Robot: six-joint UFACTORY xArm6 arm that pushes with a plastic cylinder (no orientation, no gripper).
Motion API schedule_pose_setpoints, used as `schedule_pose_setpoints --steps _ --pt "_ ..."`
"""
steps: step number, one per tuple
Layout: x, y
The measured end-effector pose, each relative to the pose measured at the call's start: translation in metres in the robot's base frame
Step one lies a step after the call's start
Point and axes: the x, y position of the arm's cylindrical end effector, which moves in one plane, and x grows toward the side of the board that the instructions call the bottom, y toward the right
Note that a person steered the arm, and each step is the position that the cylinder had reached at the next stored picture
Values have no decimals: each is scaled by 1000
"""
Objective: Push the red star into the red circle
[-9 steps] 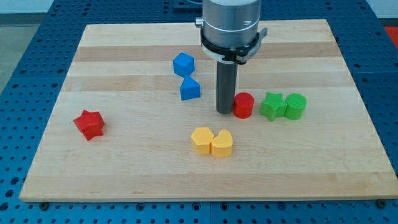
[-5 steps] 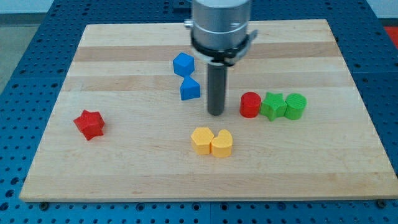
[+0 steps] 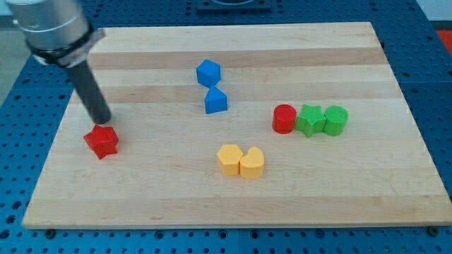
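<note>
My tip point(image 3: 103, 121) is seen just above the red star point(image 3: 102, 141) at the view's left, close to it, though contact cannot be told; no gripper is fitted, so no open or closed state is shown. The red circle point(image 3: 284, 118) is found well to the tip's right, touching the green star point(image 3: 309, 119), with a green cylinder point(image 3: 336, 120) beyond.

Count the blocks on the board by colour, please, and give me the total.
Red: 2, the red star and the red circle
Blue: 2
Green: 2
Yellow: 2
Total: 8 blocks
</note>
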Motion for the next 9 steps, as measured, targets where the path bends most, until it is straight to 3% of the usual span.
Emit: schedule_pose_setpoints --steps 1,3,5,9 --pt "0 -45" --pt "25 -57" --pt "56 -15" --pt "62 99"
